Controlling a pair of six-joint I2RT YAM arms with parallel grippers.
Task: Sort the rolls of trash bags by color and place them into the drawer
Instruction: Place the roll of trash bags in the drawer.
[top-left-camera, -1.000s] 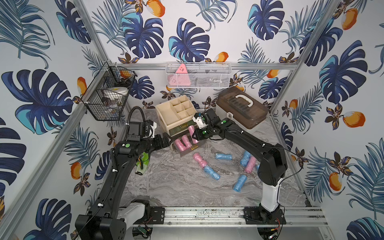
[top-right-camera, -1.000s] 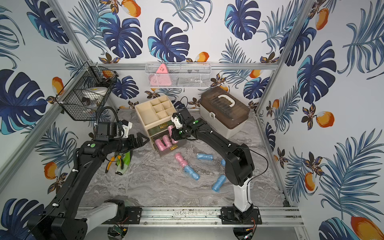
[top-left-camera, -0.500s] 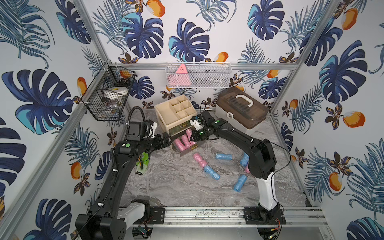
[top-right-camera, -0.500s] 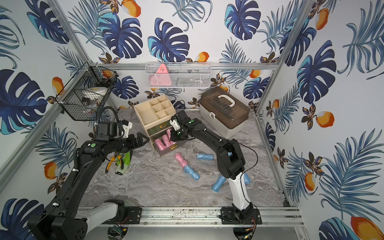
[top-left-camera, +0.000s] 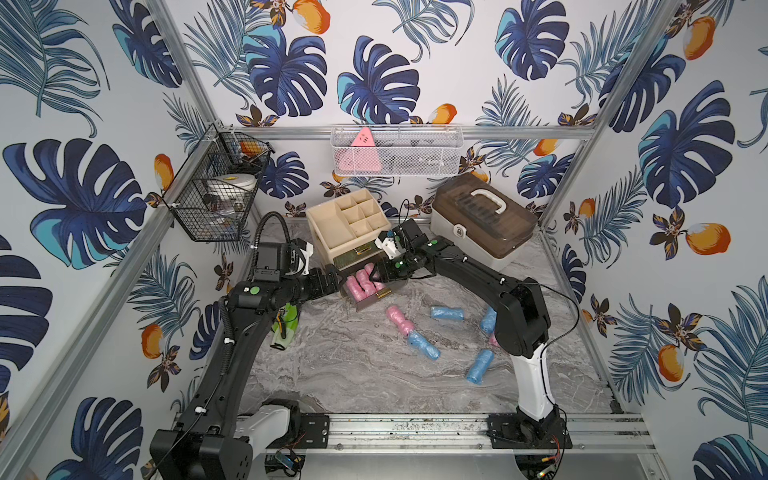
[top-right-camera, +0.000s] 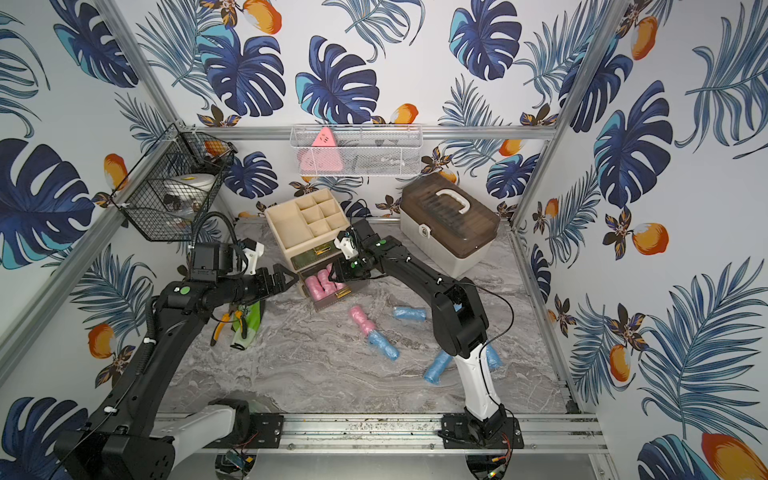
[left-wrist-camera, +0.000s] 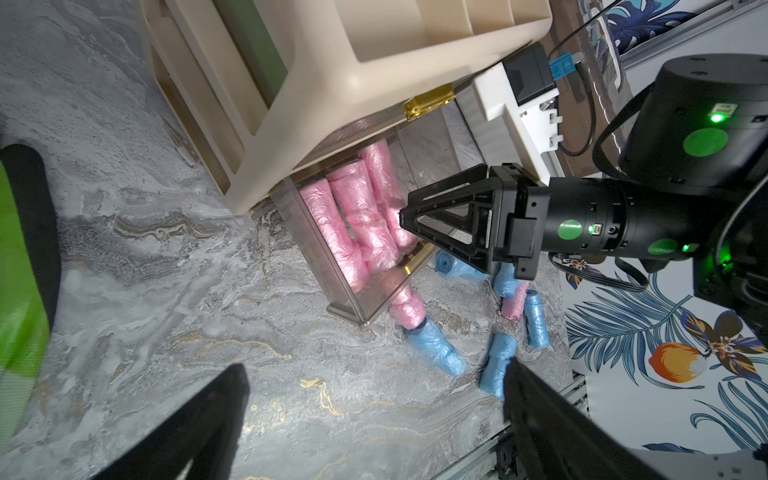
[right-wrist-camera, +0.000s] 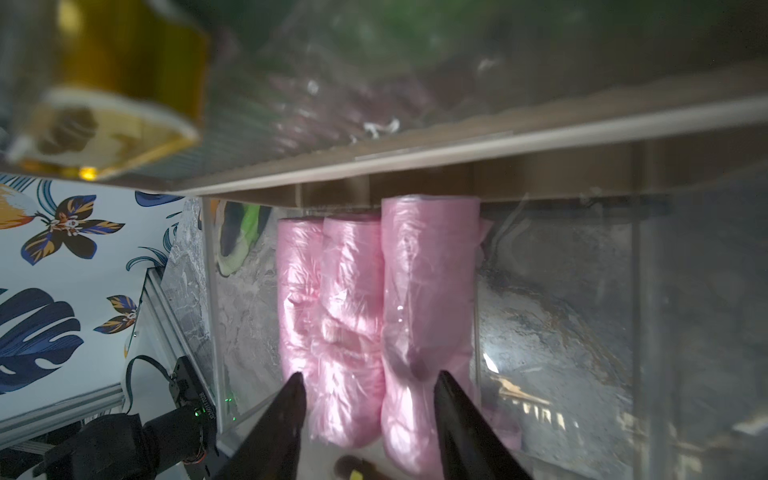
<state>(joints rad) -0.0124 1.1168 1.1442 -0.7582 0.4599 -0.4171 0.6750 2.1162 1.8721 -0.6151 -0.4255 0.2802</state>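
Writing is scarce: a line of small white print on the left arm (right-wrist-camera: 124, 440), caught in the right wrist view, is too small to read. Pink rolls (right-wrist-camera: 374, 311) lie three across in the clear drawer (left-wrist-camera: 353, 309), which stands open at the bottom of the beige organizer (top-left-camera: 345, 232). The right hand (right-wrist-camera: 368, 380) is released, its fingers parted over the rolls' near ends, just inside the drawer's front edge. The left hand (left-wrist-camera: 374, 370) hangs spread wide and empty near the drawer's side wall. Two pink rolls (top-left-camera: 398, 320) and several blue rolls (top-left-camera: 423, 345) lie loose on the tabletop (top-left-camera: 353, 386). From them to the front rail (top-left-camera: 415, 428) the marble runs open.
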